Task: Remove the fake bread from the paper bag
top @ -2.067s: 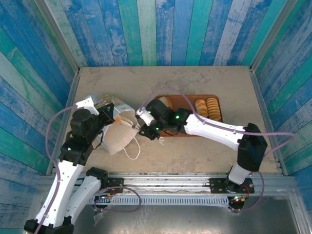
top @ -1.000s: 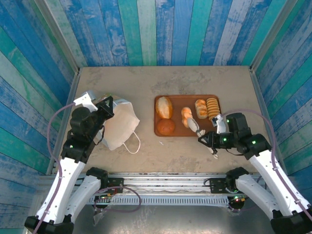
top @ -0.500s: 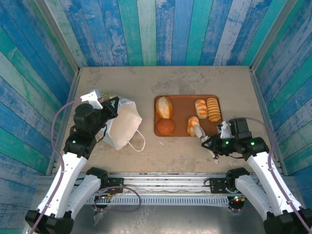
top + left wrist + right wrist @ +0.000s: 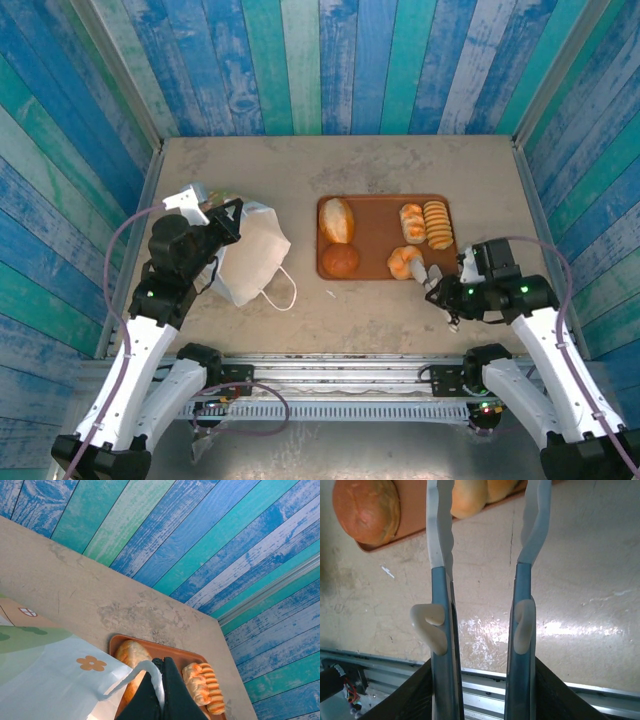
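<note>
**Top external.** The left claw point(image 4: 228, 222) is clenched on the far-left rim of the paper bag point(image 4: 252, 255). The bag lies slumped on the bench point(image 4: 330, 165), left of the tray point(image 4: 375, 215). Fake bread on the tray: pale loaf point(image 4: 337, 219), round bun point(image 4: 340, 260), croissant point(image 4: 404, 263), ridged rolls point(image 4: 437, 223). The right claw point(image 4: 433, 282) sits just near-right of the croissant. The bag's inside is hidden, so I cannot tell whether any bread remains in it.

**Left wrist.** The claw point(image 4: 162, 690) has its fingers pressed together on the bag point(image 4: 45, 675), at the cord handle point(image 4: 125, 676). Its tips are in view, well inside the frame.

**Right wrist.** The claw point(image 4: 487, 510) is released, with nothing between its fingers. The bun point(image 4: 367, 507) and croissant point(image 4: 470, 497) lie beyond them.

**Judgement.** The pieces look light, hard and glossy, so probably slippery; grip them across the narrow middle. The bag is thin and floppy; hold it by the rim.
</note>
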Available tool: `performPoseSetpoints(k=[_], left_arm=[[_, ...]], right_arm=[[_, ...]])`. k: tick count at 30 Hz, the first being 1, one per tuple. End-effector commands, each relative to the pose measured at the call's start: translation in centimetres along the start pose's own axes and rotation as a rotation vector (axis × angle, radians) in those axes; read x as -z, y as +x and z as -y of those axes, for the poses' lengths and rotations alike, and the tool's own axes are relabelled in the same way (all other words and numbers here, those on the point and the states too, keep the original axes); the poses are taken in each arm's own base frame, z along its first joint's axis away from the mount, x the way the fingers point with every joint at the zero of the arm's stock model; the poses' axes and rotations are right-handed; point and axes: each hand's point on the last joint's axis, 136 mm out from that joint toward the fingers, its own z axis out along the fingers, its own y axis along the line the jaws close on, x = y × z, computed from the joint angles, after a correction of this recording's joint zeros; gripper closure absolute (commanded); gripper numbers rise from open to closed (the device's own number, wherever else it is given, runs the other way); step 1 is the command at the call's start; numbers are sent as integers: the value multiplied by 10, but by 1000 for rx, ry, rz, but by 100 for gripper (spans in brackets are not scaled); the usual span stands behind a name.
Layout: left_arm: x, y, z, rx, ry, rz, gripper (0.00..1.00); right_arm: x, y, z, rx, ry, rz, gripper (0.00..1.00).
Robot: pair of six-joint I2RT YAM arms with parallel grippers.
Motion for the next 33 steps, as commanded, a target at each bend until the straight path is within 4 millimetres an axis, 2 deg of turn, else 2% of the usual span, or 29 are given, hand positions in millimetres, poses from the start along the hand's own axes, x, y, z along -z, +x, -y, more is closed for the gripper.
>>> performPoseSetpoints(k=[1,3,8,12,17,24,28,33], left_arm=[[3,-5,2,-19,12,34,100],[4,-5,2,-18,11,34,100],[3,-5,1,-12,8,36,100],[3,-5,1,-9,6,36,100],[7,-7,0,-13,-7,43,100],[6,-6,-1,-3,-7,44,100],[6,-5,-2,-5,-10,43,100],[6,-4,-4,-11,-19,42,100]], right_arm=[[17,-15,-9,71,10,46,55],[20,-17,-19,118,-11,16,53],[20,-21,-7,206,153,-95,51],[12,-26,-13,314,237,-149,47],[3,-35,-9,340,333,-176,43],[-15,-42,-14,373,341,-219,41],[-20,-39,-3,362,386,-244,49],[-14,-36,10,323,433,-223,56]])
